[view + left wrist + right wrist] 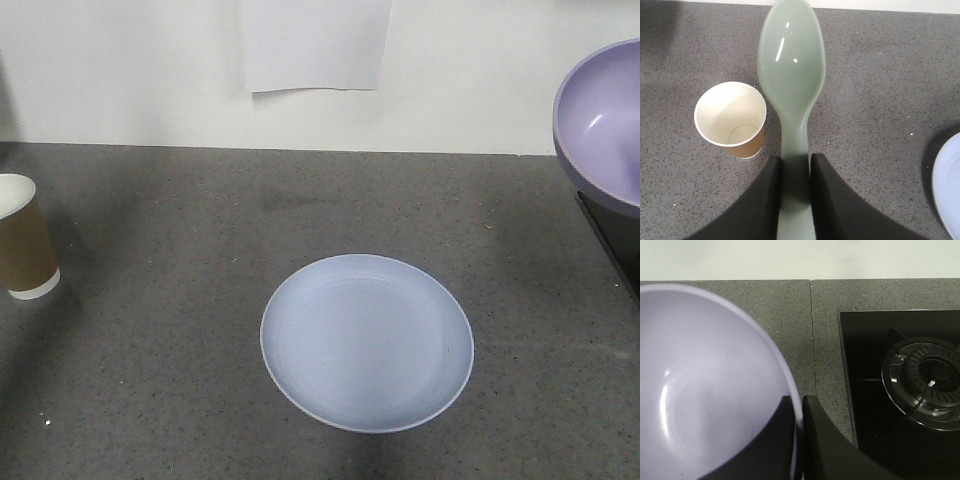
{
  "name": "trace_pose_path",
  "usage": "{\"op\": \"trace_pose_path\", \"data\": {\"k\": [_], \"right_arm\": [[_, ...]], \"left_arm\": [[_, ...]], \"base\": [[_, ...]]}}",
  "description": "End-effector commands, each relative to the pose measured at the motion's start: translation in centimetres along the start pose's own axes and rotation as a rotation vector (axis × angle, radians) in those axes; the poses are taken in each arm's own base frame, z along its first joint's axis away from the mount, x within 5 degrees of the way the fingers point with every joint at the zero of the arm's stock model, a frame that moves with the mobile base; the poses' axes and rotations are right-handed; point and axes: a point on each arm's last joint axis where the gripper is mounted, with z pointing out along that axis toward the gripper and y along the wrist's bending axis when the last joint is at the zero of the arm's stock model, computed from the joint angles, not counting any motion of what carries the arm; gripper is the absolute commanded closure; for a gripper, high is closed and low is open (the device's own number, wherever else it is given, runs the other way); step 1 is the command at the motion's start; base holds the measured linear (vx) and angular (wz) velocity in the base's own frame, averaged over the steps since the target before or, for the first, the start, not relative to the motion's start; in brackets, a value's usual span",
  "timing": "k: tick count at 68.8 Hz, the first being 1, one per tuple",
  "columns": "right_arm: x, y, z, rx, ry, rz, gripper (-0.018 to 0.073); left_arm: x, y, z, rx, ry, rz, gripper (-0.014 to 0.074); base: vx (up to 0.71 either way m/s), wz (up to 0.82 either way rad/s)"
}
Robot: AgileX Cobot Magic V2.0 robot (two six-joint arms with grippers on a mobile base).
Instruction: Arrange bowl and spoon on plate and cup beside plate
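The pale blue plate (367, 340) lies empty on the grey counter, front centre. A brown paper cup (22, 250) stands upright at the far left, well apart from the plate. In the left wrist view my left gripper (795, 162) is shut on the handle of the mint-green spoon (791, 65), held above the counter just right of the cup (731, 119); the plate's edge (947, 187) shows at right. My right gripper (798, 405) is shut on the rim of the lavender bowl (705, 385), which hangs tilted in the air at the upper right (605, 125).
A black gas hob (905, 390) with a burner (930, 382) sits to the right of the bowl; its corner (615, 235) shows under the bowl in the front view. A white sheet (315, 45) hangs on the back wall.
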Motion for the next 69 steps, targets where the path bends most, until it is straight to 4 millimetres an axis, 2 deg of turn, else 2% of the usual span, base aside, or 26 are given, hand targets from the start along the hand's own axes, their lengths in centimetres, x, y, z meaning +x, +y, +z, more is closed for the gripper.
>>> {"op": "trace_pose_path", "data": {"k": [1, 39, 51, 59, 69], "right_arm": [[-1.1, -0.1, -1.2, -0.001, -0.108, -0.01, 0.0566], [-1.1, -0.1, -1.2, -0.005, -0.107, -0.008, 0.0566], [-1.0, 0.6, -1.0, -0.076, -0.092, -0.022, 0.0566], [-1.0, 1.7, 0.1, -0.176, -0.051, -0.064, 0.0566], [-1.1, 2.9, 3.0, -0.271, 0.049, -0.079, 0.0564]], "left_arm": [[-0.6, -0.2, -1.6, 0.024, -0.101, 0.001, 0.0603], [-0.6, -0.2, -1.6, 0.024, -0.101, 0.001, 0.0603], [-0.6, -0.2, -1.6, 0.024, -0.101, 0.001, 0.0603], [-0.6, -0.2, -1.6, 0.024, -0.101, 0.001, 0.0603], [-0.6, -0.2, -1.6, 0.024, -0.101, 0.001, 0.0603]], "base": [[0.0, 0.0], [0.0, 0.0], [0.0, 0.0], [0.0, 0.0], [0.0, 0.0]]}}
